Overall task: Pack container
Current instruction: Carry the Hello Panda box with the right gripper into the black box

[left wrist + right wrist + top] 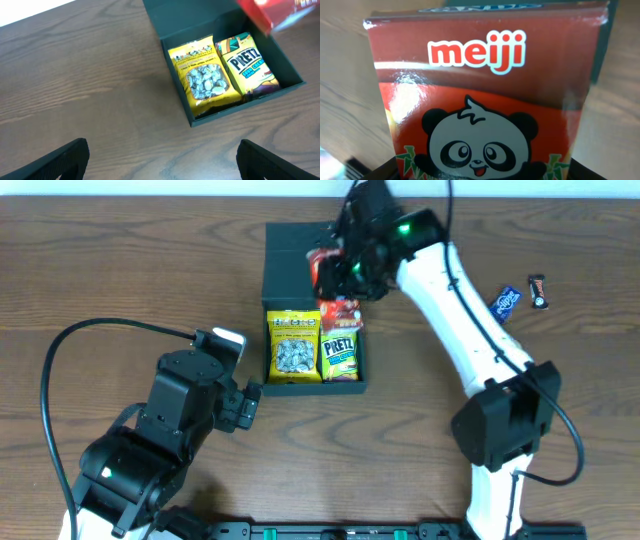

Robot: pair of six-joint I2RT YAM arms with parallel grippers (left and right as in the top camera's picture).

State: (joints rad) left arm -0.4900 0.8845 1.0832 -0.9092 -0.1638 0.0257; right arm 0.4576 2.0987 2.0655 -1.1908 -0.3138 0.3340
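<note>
The black container (274,275) stands open at the table's middle back; it also shows in the left wrist view (175,20). In it lie a yellow snack bag (293,345) and a yellow pretzel bag (340,355), side by side at its near end. My right gripper (340,268) is shut on a red Meiji panda snack box (485,95) and holds it over the container's far right part. The red box shows blurred in the left wrist view (267,12). My left gripper (162,160) is open and empty over bare table, near-left of the container.
A blue snack packet (505,301) and a dark small packet (539,291) lie at the right of the table. The red Meiji box is over the container under the right gripper. The left arm's cable loops at the left.
</note>
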